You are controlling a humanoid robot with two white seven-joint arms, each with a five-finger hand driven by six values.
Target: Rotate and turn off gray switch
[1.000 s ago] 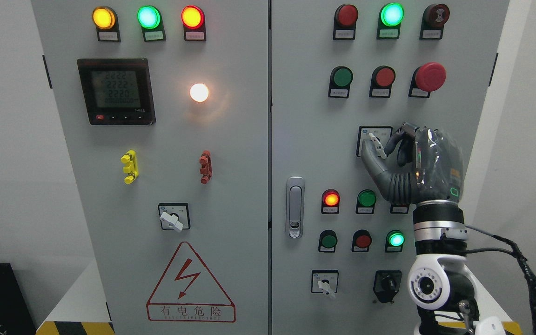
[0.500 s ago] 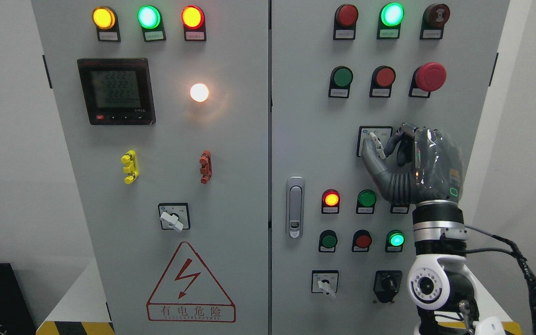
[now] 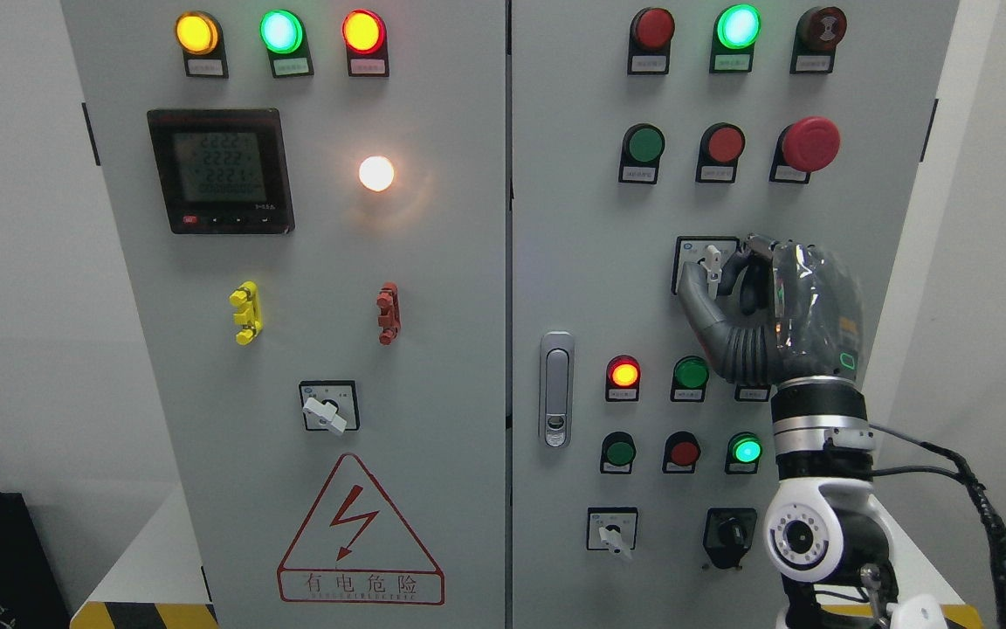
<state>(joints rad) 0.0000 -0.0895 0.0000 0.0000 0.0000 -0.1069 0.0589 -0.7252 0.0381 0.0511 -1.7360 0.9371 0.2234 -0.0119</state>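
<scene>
Right now the gray switch (image 3: pixel 712 265) sits on the right cabinet door (image 3: pixel 573 262), just left of the right robot hand's (image 3: pixel 743 288) palm, its thumb (image 3: pixel 693 293) and curled fingers (image 3: pixel 752 253) pinching the lever. The lever's long axis stands upright. Only this one hand shows; the left is out of view. Counting: three gray lever switches in all, one on the left door (image 3: pixel 433 288) and two on the right, plus one black knob (image 3: pixel 728 530).
</scene>
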